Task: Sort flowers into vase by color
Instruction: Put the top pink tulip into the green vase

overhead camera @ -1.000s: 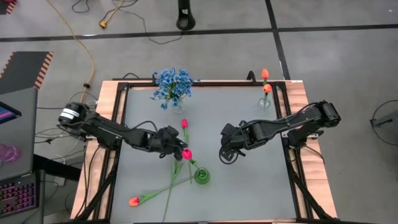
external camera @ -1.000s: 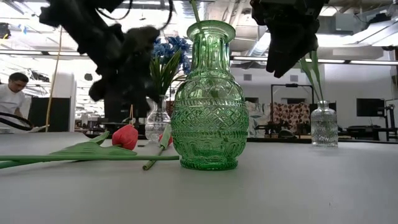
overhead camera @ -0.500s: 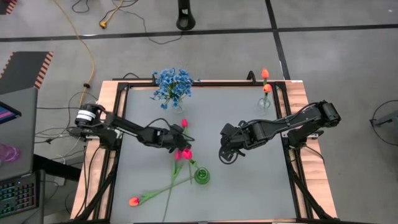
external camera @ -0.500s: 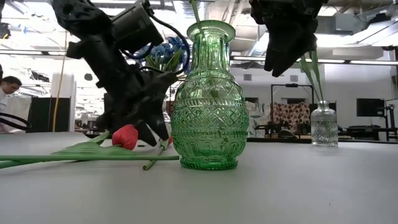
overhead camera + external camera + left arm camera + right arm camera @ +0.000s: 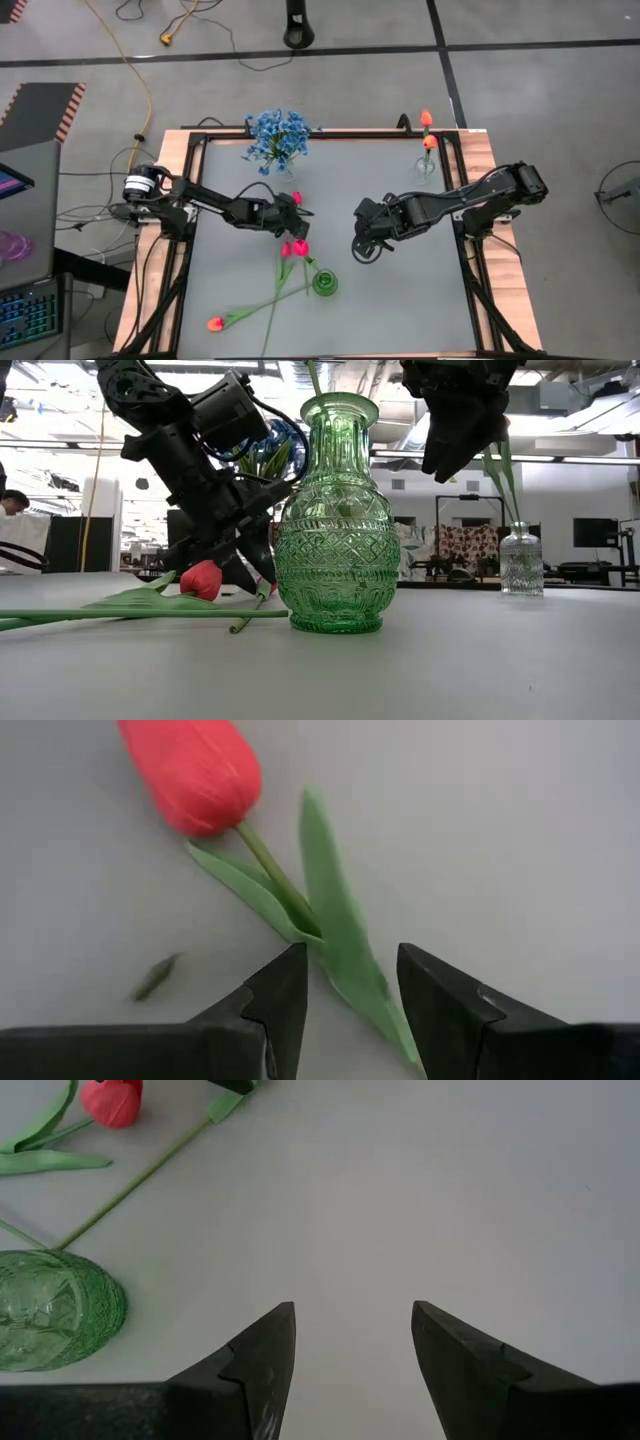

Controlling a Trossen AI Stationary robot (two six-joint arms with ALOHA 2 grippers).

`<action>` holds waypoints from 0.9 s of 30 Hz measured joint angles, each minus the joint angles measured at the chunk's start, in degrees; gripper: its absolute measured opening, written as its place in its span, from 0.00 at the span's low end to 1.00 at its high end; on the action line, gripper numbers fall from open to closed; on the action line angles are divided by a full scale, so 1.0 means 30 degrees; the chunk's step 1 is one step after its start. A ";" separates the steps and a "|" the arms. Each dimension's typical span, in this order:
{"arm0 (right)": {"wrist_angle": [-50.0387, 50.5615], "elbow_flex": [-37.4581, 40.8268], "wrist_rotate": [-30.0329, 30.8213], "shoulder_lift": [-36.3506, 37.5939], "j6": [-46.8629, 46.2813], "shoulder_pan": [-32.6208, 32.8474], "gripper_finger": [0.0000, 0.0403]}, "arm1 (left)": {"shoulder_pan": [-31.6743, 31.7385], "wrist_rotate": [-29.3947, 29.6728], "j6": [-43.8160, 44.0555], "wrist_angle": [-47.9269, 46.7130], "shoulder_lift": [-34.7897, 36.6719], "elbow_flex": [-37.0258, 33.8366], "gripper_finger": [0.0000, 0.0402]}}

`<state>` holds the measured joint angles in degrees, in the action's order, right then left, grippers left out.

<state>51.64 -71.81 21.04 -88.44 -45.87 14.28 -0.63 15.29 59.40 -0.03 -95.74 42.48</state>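
Two pink-red tulips lie on the grey table. The far one (image 5: 296,198) shows its head (image 5: 195,770) in the left wrist view, and the nearer one (image 5: 300,247) lies left of the green vase (image 5: 325,283), which holds another pink-red tulip. An orange tulip (image 5: 214,324) lies near the front edge. My left gripper (image 5: 350,955) is open and low over the far tulip. Its fingers stand on either side of the stem and leaf (image 5: 340,925), just below the head. My right gripper (image 5: 362,248) hangs open above the table's middle, with nothing between its fingers (image 5: 353,1315).
A clear vase of blue blossoms (image 5: 277,135) stands at the far left. A small clear vase (image 5: 427,160) holding orange tulips stands at the far right. The stems of the lying flowers cross left of the green vase (image 5: 335,525). Bare table lies to the right (image 5: 450,1200).
My left gripper has moved from beside the nearer pink-red tulip toward the table's far edge and down. It now sits low over the far tulip's stem. The flowers and my right arm have kept still.
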 joint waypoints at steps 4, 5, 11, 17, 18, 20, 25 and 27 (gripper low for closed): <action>0.0007 0.0000 0.0028 0.0000 0.0005 0.0000 0.57 | 0.0169 -0.0178 0.0000 -0.0273 0.0000 0.0000 0.36; 0.0007 0.0000 0.0028 0.0000 0.0007 0.0000 0.57 | 0.0179 -0.0235 0.0000 -0.0327 0.0000 0.0000 0.36; 0.0007 0.0000 0.0028 0.0000 0.0000 0.0000 0.57 | 0.0179 -0.0363 -0.0008 -0.0476 0.0000 0.0000 0.36; 0.0007 0.0000 0.0021 0.0000 -0.0015 0.0000 0.57 | 0.0223 -0.0300 -0.0073 -0.1425 0.0029 0.0036 0.32; 0.0007 0.0000 0.0021 0.0000 -0.0012 0.0000 0.57 | 0.0223 -0.0288 -0.0096 -0.1444 0.0029 0.0036 0.31; 0.0007 0.0000 0.0021 0.0000 -0.0017 0.0000 0.57 | 0.0223 -0.0297 -0.0431 -0.1422 0.0029 0.0036 0.27; 0.0015 0.0000 0.0021 0.0000 -0.0036 0.0000 0.57 | 0.0223 -0.0333 -0.0925 -0.1169 0.0029 0.0036 0.18; 0.0015 0.0000 0.0021 0.0000 -0.0042 0.0000 0.57 | 0.0223 -0.0356 -0.0928 -0.1128 0.0029 0.0036 0.14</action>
<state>51.68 -71.81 21.10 -88.44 -45.99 14.28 0.03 14.22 56.61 -3.41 -95.66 42.59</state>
